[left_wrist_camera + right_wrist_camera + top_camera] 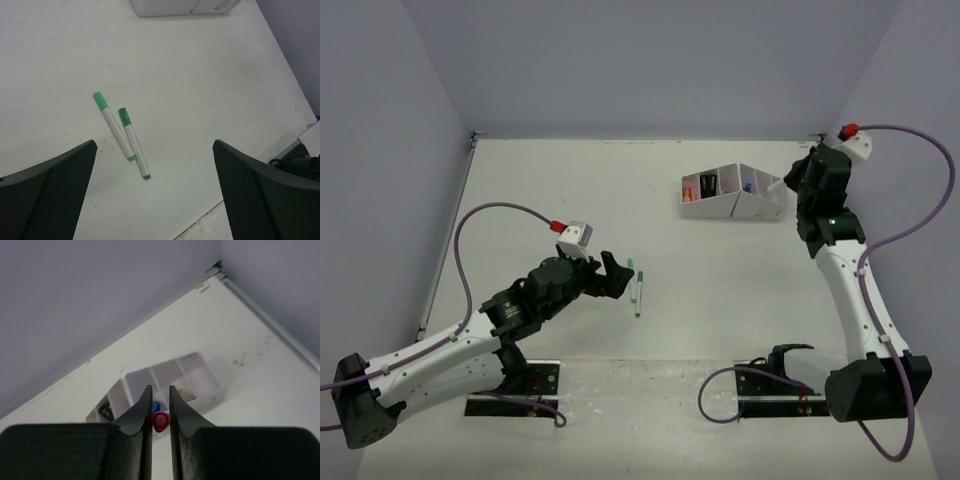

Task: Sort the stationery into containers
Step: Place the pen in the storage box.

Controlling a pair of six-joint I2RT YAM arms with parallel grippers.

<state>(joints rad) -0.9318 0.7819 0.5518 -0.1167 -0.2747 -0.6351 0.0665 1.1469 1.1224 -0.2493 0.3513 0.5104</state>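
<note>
right gripper (160,388) clamped on a red-capped pen (160,421), hanging above the white organizer (210,399) near the table's (720,300) far right corner; can't tell which compartment it's over, so a drop may hit a divider, land wrong or bounce out; left gripper (154,143) wide open, empty, over two green-capped pens (134,145) lying touching, left of centre toward the near edge; closing could pinch both or roll one off; right gripper crowds the organizer for a left delivery
</note>
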